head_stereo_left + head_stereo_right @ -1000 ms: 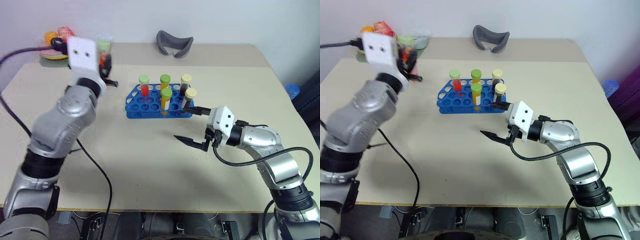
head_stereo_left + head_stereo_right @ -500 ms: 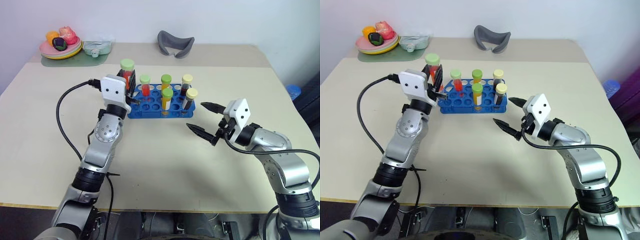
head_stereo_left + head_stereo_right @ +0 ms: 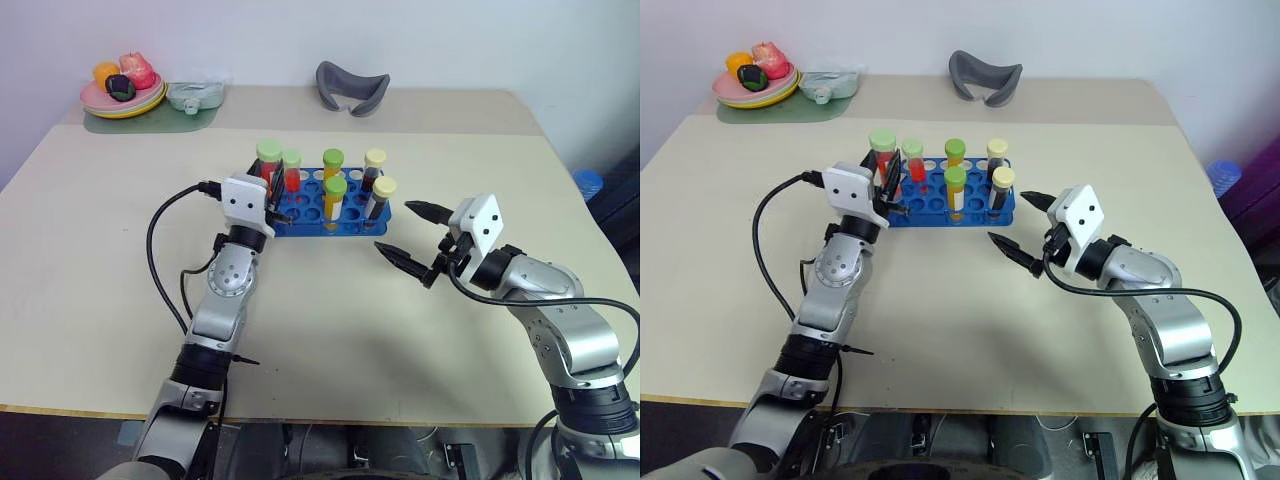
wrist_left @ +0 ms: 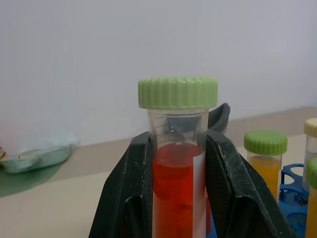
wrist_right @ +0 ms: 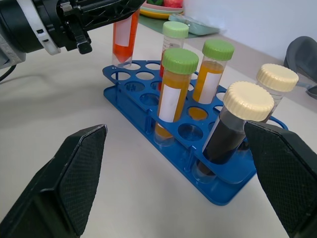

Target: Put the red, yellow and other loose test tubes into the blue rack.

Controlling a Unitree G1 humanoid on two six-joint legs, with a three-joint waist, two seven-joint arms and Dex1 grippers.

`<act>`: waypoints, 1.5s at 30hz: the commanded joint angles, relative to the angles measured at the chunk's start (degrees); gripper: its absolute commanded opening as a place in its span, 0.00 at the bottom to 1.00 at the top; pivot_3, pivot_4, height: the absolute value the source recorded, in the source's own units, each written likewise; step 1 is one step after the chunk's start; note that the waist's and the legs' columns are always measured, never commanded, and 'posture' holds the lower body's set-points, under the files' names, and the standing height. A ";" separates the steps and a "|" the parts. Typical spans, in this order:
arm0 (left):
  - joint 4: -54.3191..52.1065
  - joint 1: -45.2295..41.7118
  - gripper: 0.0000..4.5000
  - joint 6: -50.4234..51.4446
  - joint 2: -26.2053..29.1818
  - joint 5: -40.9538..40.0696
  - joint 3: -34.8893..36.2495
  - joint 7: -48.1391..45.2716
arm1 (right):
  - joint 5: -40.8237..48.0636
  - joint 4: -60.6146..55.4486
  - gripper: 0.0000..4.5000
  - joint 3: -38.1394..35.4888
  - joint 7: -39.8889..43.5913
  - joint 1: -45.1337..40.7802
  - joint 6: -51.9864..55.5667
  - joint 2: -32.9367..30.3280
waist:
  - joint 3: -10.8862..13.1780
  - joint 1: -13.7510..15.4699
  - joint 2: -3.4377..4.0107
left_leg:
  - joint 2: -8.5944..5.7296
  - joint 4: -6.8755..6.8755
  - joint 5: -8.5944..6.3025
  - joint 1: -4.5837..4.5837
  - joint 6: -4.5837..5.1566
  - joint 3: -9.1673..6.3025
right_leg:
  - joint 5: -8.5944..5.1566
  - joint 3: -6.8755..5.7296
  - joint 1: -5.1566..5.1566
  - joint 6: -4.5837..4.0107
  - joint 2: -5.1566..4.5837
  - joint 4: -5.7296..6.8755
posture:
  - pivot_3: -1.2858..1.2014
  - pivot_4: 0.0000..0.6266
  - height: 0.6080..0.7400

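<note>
Left hand [image 3: 272, 190] pinching red tube [image 4: 177, 163], has dropped to rack's [image 3: 345, 222] 9 o'clock corner hole; insertion imminent. Right hand [image 3: 410, 237] spread, idle.

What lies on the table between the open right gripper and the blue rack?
Nothing: bare tabletop separates the right gripper from the blue rack in the left eye view.

No words, numbers, brands or signs can be read anywhere. The white label strip [image 4: 199, 198] on the red tube [image 4: 177, 163] is blank where it shows. The label strips [image 5: 170, 103] on the tubes standing in the blue rack [image 5: 148, 101] are plain white too, with no print on them.
</note>
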 commanded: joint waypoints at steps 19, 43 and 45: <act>8.35 -2.84 0.19 -7.62 -5.52 0.56 1.47 -6.16 | 0.27 -1.63 1.00 -1.18 -1.07 -1.54 -1.12 0.57 | 0.00 0.03 0.00 | 0.01 0.00 -0.01 0.00 0.01 0.01 | 0.00 -0.01 0.00 0.00 0.02 -0.01 | 0.52 0.24 0.96; 12.94 -2.81 0.19 -11.71 -5.16 2.53 2.87 -7.74 | -0.01 -2.09 1.00 -1.21 -0.09 1.07 -1.08 -0.31 | 0.00 0.00 0.00 | 0.02 0.00 -0.01 0.01 0.01 0.01 | 0.00 -0.02 0.00 0.00 0.03 -0.01 | 0.52 0.24 0.96; 13.07 -2.93 0.19 -11.85 -5.06 3.01 3.01 -7.50 | -0.16 -2.02 1.00 -1.18 0.06 1.14 -1.20 -0.34 | 0.00 0.00 0.00 | 0.02 0.00 -0.01 0.01 0.01 0.01 | 0.00 -0.01 0.00 0.00 0.03 -0.01 | 0.52 0.24 0.96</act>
